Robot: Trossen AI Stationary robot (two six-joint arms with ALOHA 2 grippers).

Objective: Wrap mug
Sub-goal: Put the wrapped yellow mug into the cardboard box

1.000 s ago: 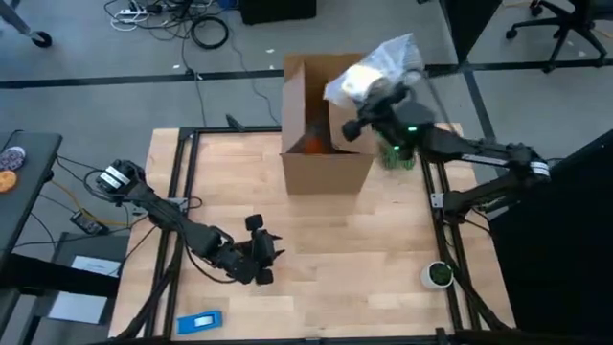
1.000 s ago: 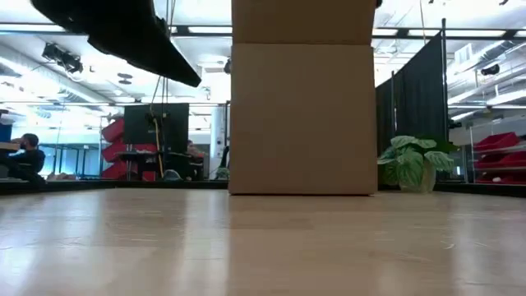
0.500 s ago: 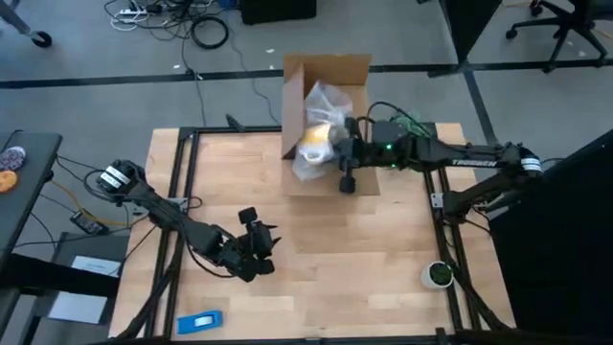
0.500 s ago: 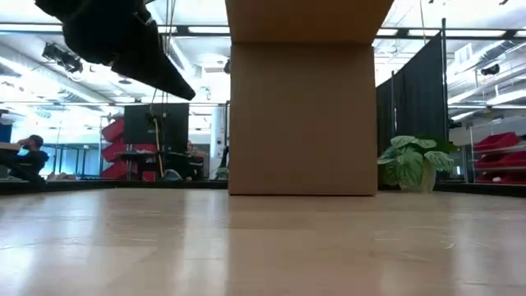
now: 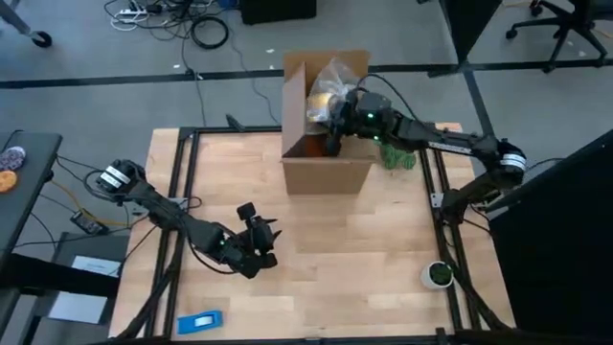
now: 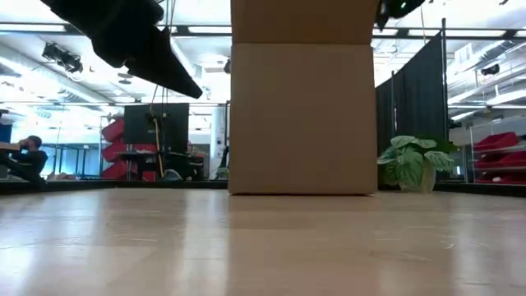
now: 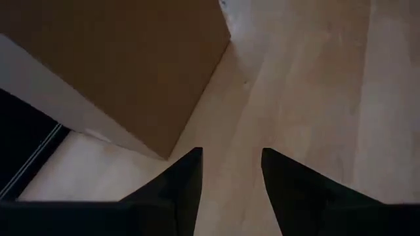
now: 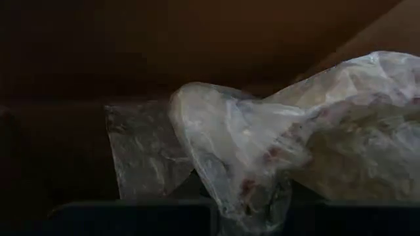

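Right pincer [image 5: 335, 113] now lowered into box [image 5: 326, 163], clamped on wrapped mug [image 5: 321, 105], orientation unclear, left pincer [image 7: 231, 172] apart

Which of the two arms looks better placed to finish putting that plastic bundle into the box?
Probably the right: its gripper is over the open cardboard box, at the clear wrap. The left gripper hangs open over bare table, apart from the box.

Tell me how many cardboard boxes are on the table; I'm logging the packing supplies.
1. The cardboard box stands open at the table's far edge, near the middle, with the right gripper holding the plastic wrap over its opening. No other box shows.
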